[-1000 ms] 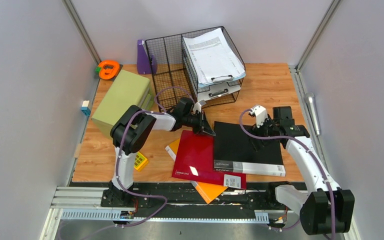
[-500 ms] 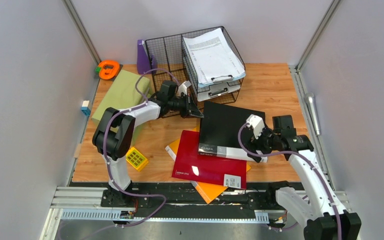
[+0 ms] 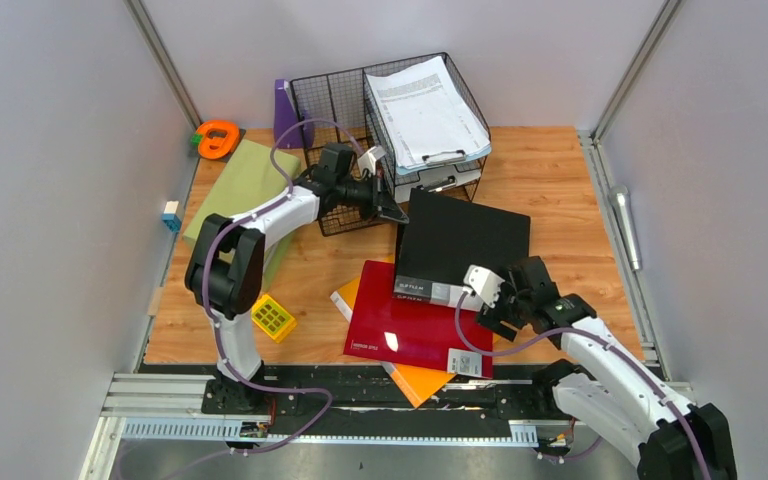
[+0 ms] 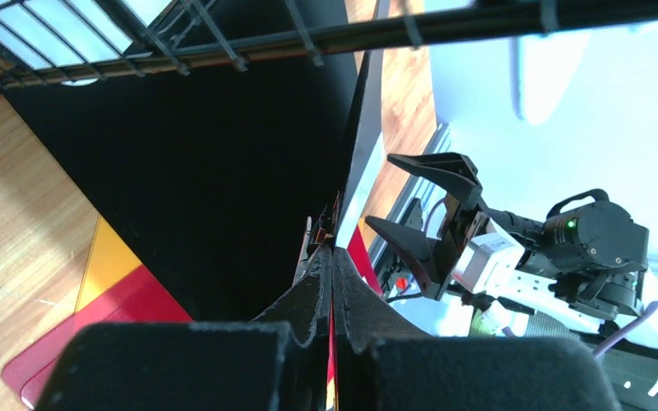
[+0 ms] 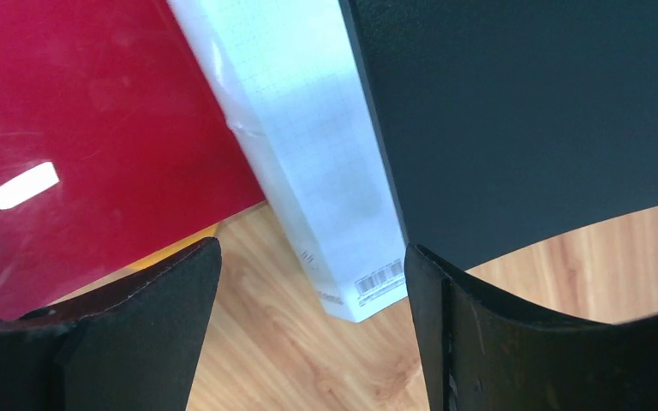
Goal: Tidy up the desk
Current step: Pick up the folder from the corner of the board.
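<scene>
On the wood-grain desk a black folder with a white spine lies skewed, its near edge resting on a red folder. My left gripper is beside the wire basket and shut on the black folder's far left corner. In the left wrist view the pinched jaws meet the folder's thin edge. My right gripper is open at the spine's near right end. The spine's corner lies between its fingers, untouched.
An orange folder lies under the red one. A paper tray stands inside the basket. A green box, yellow block, orange tape dispenser and purple holder are to the left. A silver cylinder rests by the right rail.
The left gripper has drawn the black folder's corner away toward the basket, turning the folder. The right gripper has come from the folder's far right side to its near spine corner, staying open.
</scene>
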Motion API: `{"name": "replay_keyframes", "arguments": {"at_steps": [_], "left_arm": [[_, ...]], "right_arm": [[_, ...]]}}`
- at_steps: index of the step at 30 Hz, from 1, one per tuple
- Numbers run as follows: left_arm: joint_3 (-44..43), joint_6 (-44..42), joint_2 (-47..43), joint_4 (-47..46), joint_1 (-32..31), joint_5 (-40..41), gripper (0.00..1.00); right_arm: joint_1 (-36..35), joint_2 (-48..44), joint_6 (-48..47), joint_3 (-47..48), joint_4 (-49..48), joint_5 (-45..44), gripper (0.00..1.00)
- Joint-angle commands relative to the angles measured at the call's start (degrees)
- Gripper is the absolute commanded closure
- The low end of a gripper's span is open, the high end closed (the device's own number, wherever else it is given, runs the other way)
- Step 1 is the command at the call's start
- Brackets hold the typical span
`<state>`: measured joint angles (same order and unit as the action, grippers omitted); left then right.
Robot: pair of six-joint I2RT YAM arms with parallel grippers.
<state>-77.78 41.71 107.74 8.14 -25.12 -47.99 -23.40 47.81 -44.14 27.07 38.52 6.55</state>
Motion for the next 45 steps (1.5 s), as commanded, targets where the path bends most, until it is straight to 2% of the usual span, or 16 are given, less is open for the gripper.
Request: {"name": "replay_keyframes", "arguments": {"at_steps": [1,6,19,31,35,38,42,45], "left_arm": [[-3.31,-0.69,0.99,3.07,-0.01,-2.82,1.00],[-6.27,1.43,3.08,5.91,-0.01,-4.67,1.00],[-10.46,8.67,7.61,5.43,0.08,-10.11,1.00],[-6.04,20.42,8.63,-6.94,0.08,-14.50,1.00],[-4.28,20.32,7.43,-7.26,0.08,-14.51,1.00],[-3.43,19.28,6.69,-6.60,0.08,-14.50,1.00],[-3.41,15.04,5.49,-3.13,0.08,-14.46,1.00],[-5.87,5.86,4.88,5.65,0.08,-13.51,1.00]], "right_arm": [[-3.24,-1.67,-2.29,-1.94,-11.70,-6.51,0.21],[-7.89,-1.83,-0.70,-2.07,-14.56,-6.29,0.21],[-17.62,4.06,1.82,-2.92,-23.70,-6.53,0.23],[-25.08,9.31,-1.45,-8.12,-35.27,-20.91,0.23],[-25.30,11.38,-3.34,-9.19,-43.01,-27.77,0.28],[-25.34,10.76,-4.83,-9.15,-46.51,-31.17,0.37],[-25.29,6.41,-5.42,-8.02,-46.72,-33.05,0.57],[-24.85,3.32,-5.88,-7.43,-45.56,-33.02,0.73]]}}
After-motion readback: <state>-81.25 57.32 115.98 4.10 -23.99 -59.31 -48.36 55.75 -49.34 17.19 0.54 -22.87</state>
